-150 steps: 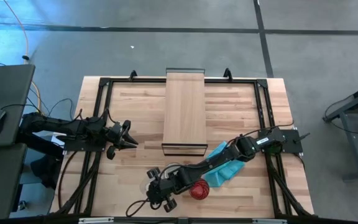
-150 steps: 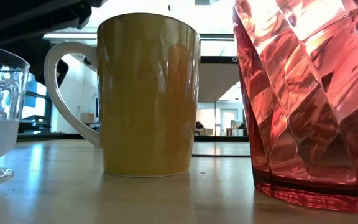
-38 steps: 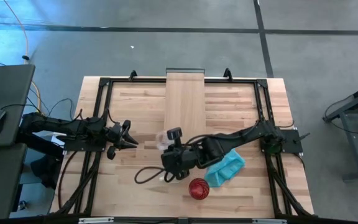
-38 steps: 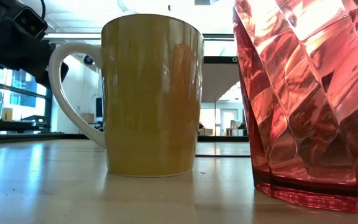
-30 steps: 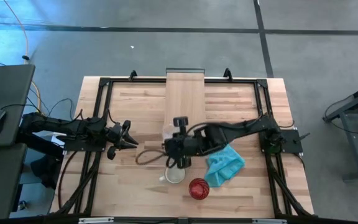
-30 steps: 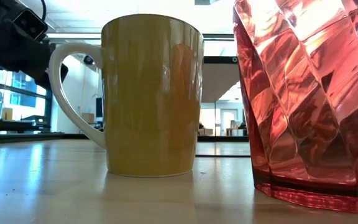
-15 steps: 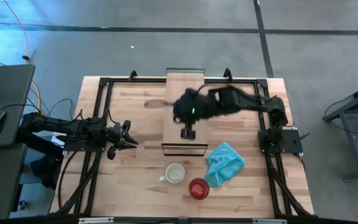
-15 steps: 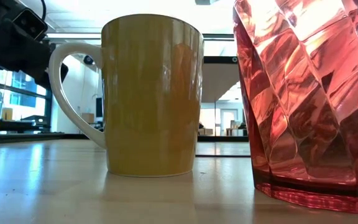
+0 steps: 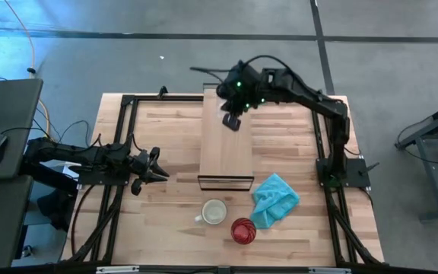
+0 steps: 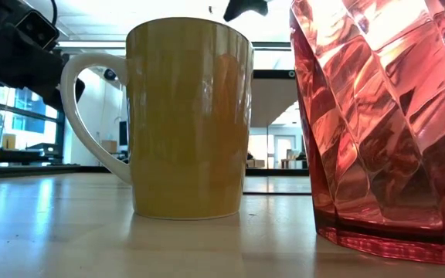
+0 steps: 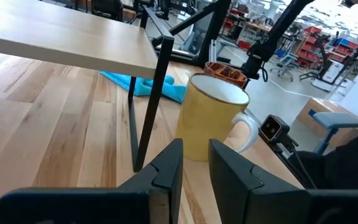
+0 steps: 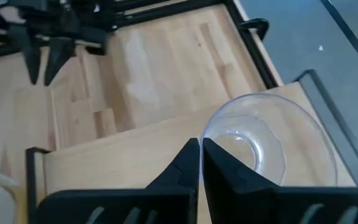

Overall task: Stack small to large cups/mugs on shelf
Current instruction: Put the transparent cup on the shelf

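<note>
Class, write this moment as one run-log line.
right gripper: pinching clear glass over shelf far end | left gripper: open, idle at tabletop left | mug, red cup: on tabletop

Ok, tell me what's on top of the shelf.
Only the clear glass, gripped at its rim by the right gripper at the shelf's far end. Whether its base touches the board is hidden.

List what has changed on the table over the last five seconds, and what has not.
The right end effector left the near edge beside the red translucent cup, carrying the tiny clear glass pinched by its rim to the far end of the light-wood shelf. The yellow handled mug, uncovered, shifted slightly. The red cup, teal cloth and left end effector stayed put.
</note>
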Tool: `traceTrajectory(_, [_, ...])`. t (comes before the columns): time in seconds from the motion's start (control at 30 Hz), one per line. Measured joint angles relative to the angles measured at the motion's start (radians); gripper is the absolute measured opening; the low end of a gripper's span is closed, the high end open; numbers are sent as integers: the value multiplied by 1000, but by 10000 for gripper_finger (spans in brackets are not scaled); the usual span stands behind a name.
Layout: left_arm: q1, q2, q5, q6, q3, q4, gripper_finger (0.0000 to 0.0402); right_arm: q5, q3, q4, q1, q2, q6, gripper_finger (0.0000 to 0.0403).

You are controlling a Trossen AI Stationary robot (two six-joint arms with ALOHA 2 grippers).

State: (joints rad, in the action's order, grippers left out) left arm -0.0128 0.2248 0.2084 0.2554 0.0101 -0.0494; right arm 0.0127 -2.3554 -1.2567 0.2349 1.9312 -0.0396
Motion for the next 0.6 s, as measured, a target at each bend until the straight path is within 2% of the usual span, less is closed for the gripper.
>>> traceTrajectory(0.27, [0,0,0,0,0,-1,67,-34,1,5,102,5,13,0])
traceTrajectory(0.6, [0,0,-1,0,0,0,67,-74,3,20,153,98,57,0])
